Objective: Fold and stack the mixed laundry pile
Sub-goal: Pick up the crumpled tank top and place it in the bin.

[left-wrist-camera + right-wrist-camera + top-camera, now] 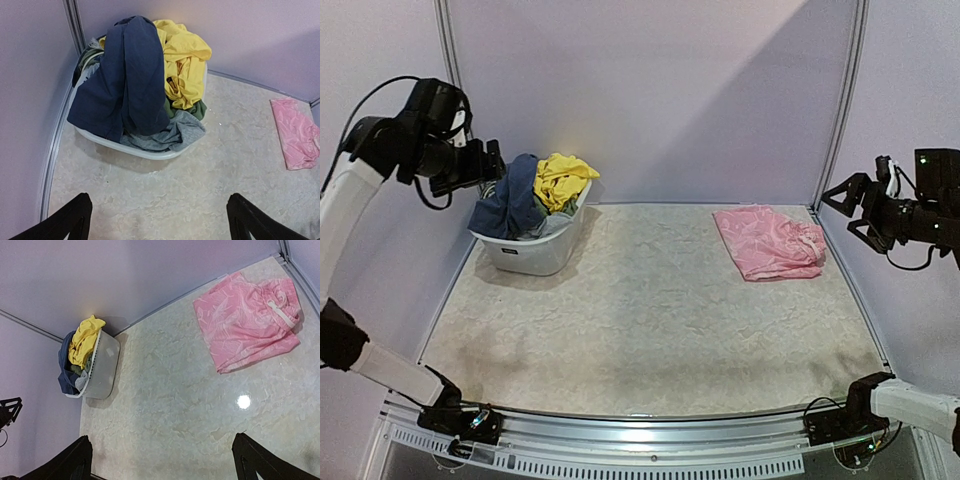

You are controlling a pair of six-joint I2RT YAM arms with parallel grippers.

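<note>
Left wrist view: the left hand (160,222) is shown with fingers spread wide and nothing between them. It is held above and short of the white tub (145,151), which sits just ahead of the fingertips.
Right hand: the right hand (162,460) is also spread and empty. The pink piece (245,322) is laid flat on the tabletop (165,390), ahead of its fingertips and off to one side.
Laundry location: most of the mixed laundry pile (542,185) is heaped in the tub in front of the left hand. Only the pink piece is seen outside it, well apart from the tub.
Tub contents: the navy garment (125,85) is draped across the heap and over the rim nearest the left hand. The yellow piece (182,65) is piled beyond it. The grey piece (175,132) is lying inside the near rim. A strip of green cloth (197,109) is glimpsed between yellow and grey.
Stage: one piece is judged done, and the rest are not yet taken out.
Risk, tangling: if the navy garment is lifted, the grey or yellow piece may be dragged out with it, because the layers are interlocked.
Risk, tub: the light tub may be tipped or pulled along, because cloth is hung over its rim.
Risk, grasp: two layers may be pinched at once where the folds overlap.
</note>
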